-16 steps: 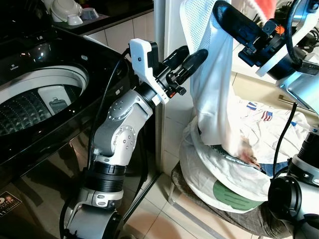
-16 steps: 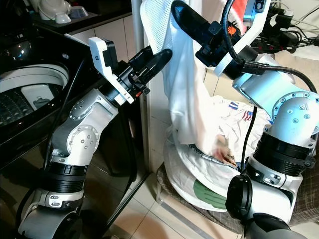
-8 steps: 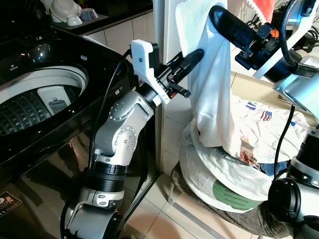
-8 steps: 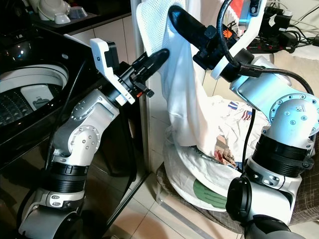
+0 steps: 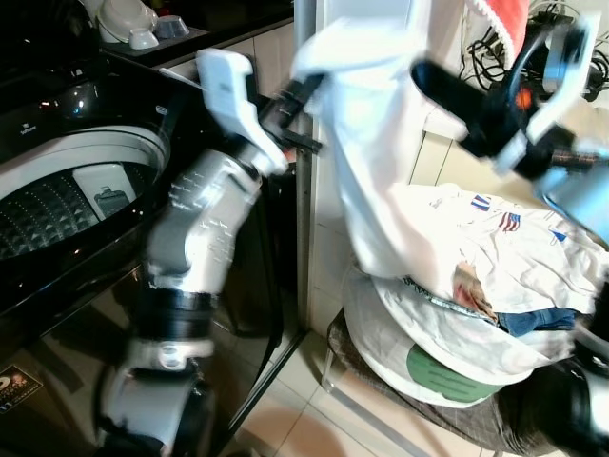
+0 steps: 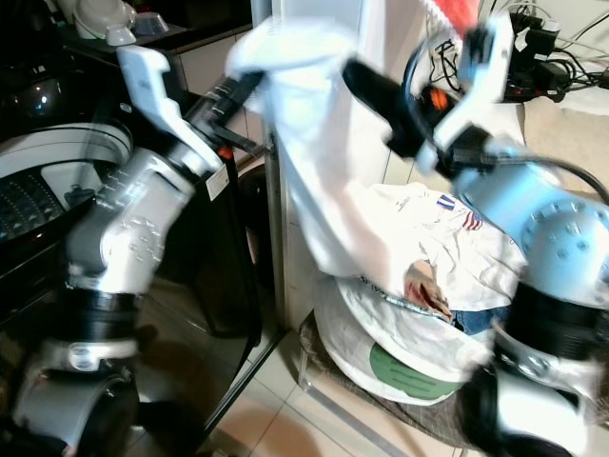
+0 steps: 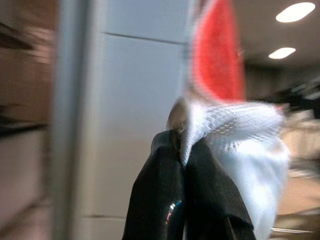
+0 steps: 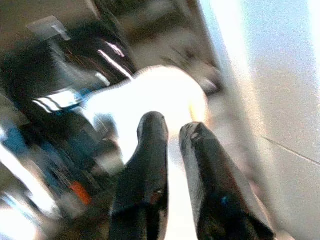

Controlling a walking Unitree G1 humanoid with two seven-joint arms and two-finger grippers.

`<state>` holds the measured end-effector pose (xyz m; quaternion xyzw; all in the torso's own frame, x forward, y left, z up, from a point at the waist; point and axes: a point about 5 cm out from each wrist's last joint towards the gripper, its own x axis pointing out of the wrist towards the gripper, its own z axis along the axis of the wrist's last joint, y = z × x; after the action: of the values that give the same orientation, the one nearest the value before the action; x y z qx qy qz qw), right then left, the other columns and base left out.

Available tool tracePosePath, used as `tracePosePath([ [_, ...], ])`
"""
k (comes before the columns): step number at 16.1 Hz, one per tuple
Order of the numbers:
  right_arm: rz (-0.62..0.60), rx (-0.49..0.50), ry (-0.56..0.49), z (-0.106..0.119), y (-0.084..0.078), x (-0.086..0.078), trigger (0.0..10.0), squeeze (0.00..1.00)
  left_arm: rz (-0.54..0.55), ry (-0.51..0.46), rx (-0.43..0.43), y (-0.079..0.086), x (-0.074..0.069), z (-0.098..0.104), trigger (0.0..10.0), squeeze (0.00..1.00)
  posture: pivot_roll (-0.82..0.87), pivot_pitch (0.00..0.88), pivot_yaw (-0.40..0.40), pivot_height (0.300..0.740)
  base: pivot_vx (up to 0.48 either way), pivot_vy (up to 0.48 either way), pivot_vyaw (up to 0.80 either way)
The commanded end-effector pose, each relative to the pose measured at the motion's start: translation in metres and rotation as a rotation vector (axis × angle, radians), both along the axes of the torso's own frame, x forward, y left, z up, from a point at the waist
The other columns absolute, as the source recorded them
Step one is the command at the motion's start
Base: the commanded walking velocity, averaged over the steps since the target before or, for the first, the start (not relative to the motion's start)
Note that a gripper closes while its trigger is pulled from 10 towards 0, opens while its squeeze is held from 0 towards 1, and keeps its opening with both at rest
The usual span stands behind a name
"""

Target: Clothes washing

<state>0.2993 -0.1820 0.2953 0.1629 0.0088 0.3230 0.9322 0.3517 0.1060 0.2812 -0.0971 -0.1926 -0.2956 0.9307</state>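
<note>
Your left gripper [image 7: 184, 145] is clamped on the white mesh garment [image 5: 381, 181]. Your right gripper [image 8: 172, 127] has let go of it, beside the washing machine [image 5: 67, 181]; views blurred.

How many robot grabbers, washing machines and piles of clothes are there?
Robot grippers: 2, the left gripper pinching the white mesh garment and the right gripper empty.
Washing machines: 1, the black washing machine.
Laundry piles: 1, the laundry pile.
Total: 4.
</note>
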Motion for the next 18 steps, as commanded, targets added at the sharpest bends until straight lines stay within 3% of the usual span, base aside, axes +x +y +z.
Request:
tracePosePath([
  [1, -0.031, -0.157, 0.032, -0.015, -0.003, -0.004, 10.0, 0.00, 0.114, -0.068, 0.023, 0.020, 0.005, 0.021, 0.0, 0.00, -0.05, 0.000, 0.038, 0.740, 0.000, 0.000, 0.00],
  [2, -0.046, -0.327, 0.081, -0.033, -0.011, -0.010, 10.0, 0.00, 0.208, -0.104, 0.084, 0.039, 0.011, 0.038, 0.0, 0.00, -0.05, 0.000, 0.040, 0.740, 0.000, 0.000, 0.00],
  [3, -0.035, -0.390, 0.115, -0.042, -0.014, -0.015, 10.0, 0.00, 0.302, -0.142, 0.168, 0.060, 0.020, 0.058, 0.0, 0.00, -0.04, 0.000, 0.042, 0.740, 0.000, 0.000, 0.00],
  [4, -0.020, -0.398, 0.124, -0.046, -0.012, -0.018, 10.0, 0.00, 0.395, -0.184, 0.253, 0.079, 0.027, 0.078, 0.0, 0.00, -0.03, 0.000, 0.042, 0.740, 0.000, 0.000, 0.00],
  [5, -0.012, -0.399, 0.117, -0.046, -0.010, -0.018, 10.0, 0.00, 0.579, -0.284, 0.362, 0.104, 0.028, 0.119, 0.0, 0.00, -0.03, 0.000, 0.044, 0.740, 0.000, 0.000, 0.00],
  [7, -0.015, -0.402, 0.103, -0.047, -0.008, -0.016, 10.0, 0.00, 0.827, -0.448, 0.448, 0.128, 0.013, 0.175, 0.0, 0.00, -0.03, 0.000, 0.050, 0.740, 0.000, 0.000, 0.00],
  [8, -0.041, -0.405, 0.084, -0.047, -0.009, -0.013, 10.0, 0.00, 1.032, -0.635, 0.493, 0.137, -0.012, 0.223, 0.0, 0.00, -0.02, 0.000, 0.059, 0.740, 0.000, 0.000, 0.00],
  [9, -0.067, -0.399, 0.072, -0.047, -0.010, -0.010, 10.0, 0.00, 1.127, -0.753, 0.529, 0.137, -0.027, 0.247, 0.0, 0.00, -0.02, 0.000, 0.061, 0.740, 0.000, 0.000, 0.00],
  [10, -0.084, -0.388, 0.069, -0.047, -0.010, -0.009, 10.0, 0.00, 1.171, -0.804, 0.577, 0.134, -0.030, 0.254, 0.0, 0.00, -0.02, 0.000, 0.062, 0.740, 0.000, 0.000, 0.00],
  [11, -0.091, -0.385, 0.069, -0.048, -0.010, -0.009, 10.0, 0.00, 1.182, -0.792, 0.662, 0.131, -0.023, 0.249, 0.0, 0.00, -0.02, 0.000, 0.064, 0.740, 0.000, 0.000, 0.00],
  [12, -0.092, -0.386, 0.069, -0.049, -0.010, -0.009, 10.0, 0.00, 1.177, -0.781, 0.693, 0.130, -0.019, 0.245, 0.0, 0.00, -0.02, 0.000, 0.066, 0.740, 0.000, 0.000, 0.00],
  [15, -0.085, -0.392, 0.068, -0.054, -0.004, -0.008, 10.0, 0.00, 0.918, -0.431, 0.933, 0.118, 0.033, 0.174, 0.0, 0.00, -0.02, 0.000, 0.068, 0.740, 0.000, 0.000, 0.00],
  [16, -0.083, -0.393, 0.068, -0.055, -0.003, -0.008, 10.0, 0.00, 0.896, -0.393, 0.970, 0.117, 0.037, 0.164, 0.9, 0.00, -0.02, 0.000, 0.069, 0.740, 0.000, 0.000, 0.00],
  [17, -0.063, -0.394, 0.074, -0.059, 0.002, -0.009, 10.0, 0.00, 0.800, -0.222, 1.077, 0.117, 0.052, 0.126, 2.7, 0.00, -0.02, 0.000, 0.069, 0.740, 0.000, 0.000, 0.00],
  [18, -0.051, -0.398, 0.078, -0.061, 0.004, -0.010, 10.0, 0.00, 0.778, -0.145, 1.100, 0.119, 0.056, 0.111, 10.0, 0.00, -0.02, 0.000, 0.072, 0.740, 0.000, 0.000, 0.00],
])
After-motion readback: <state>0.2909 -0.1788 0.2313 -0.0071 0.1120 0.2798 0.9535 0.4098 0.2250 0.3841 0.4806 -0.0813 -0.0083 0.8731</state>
